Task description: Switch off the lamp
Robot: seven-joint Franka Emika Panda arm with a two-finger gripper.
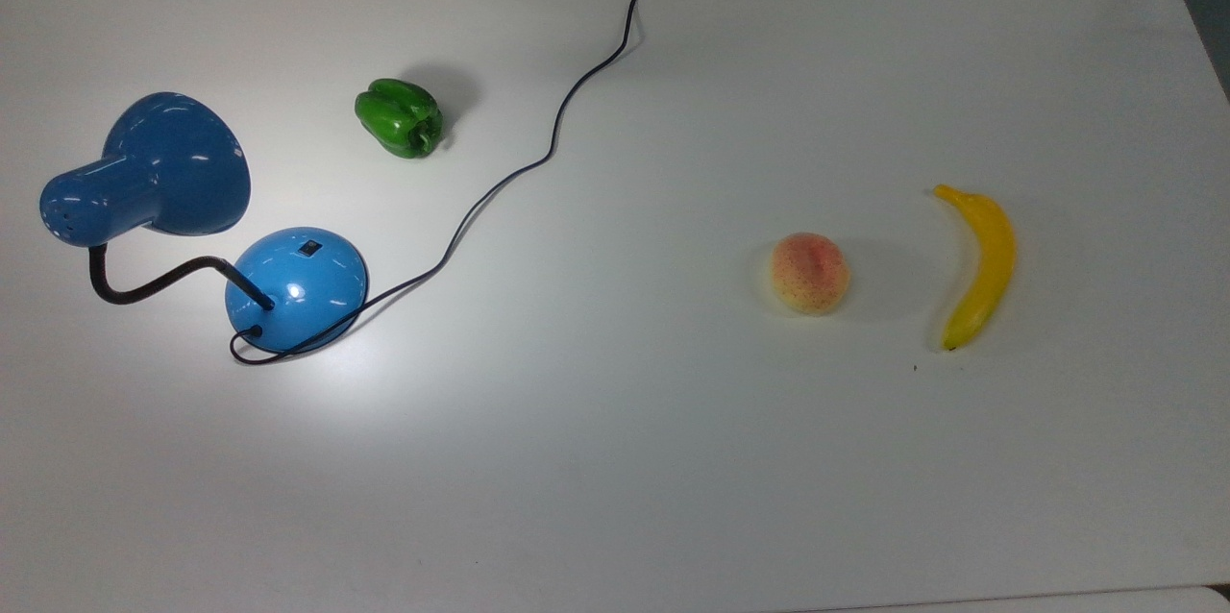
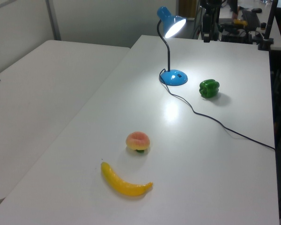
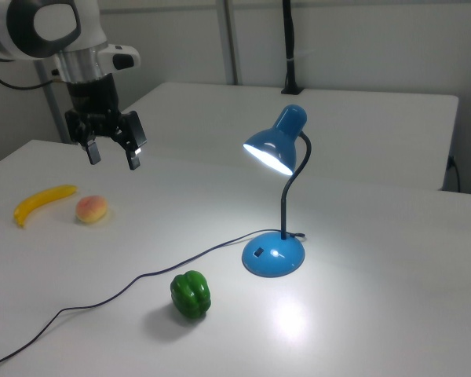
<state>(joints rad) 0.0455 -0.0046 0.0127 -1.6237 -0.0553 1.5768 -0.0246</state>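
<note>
Clearly lit, the glossy blue desk lamp with a black bendy neck [image 3: 279,196] stands on the white tabletop [image 1: 673,450] at the top view's left, throwing a bright patch beside its round base. Its thin black cord [image 1: 538,161] runs away across the tabletop, passing near a green plastic bell pepper [image 3: 190,294]. Well apart lie a pink-yellow peach [image 1: 810,273] and a yellow banana [image 1: 980,265]. The robot's black jaws [image 3: 111,153] hang apart above the tabletop, holding nothing
</note>
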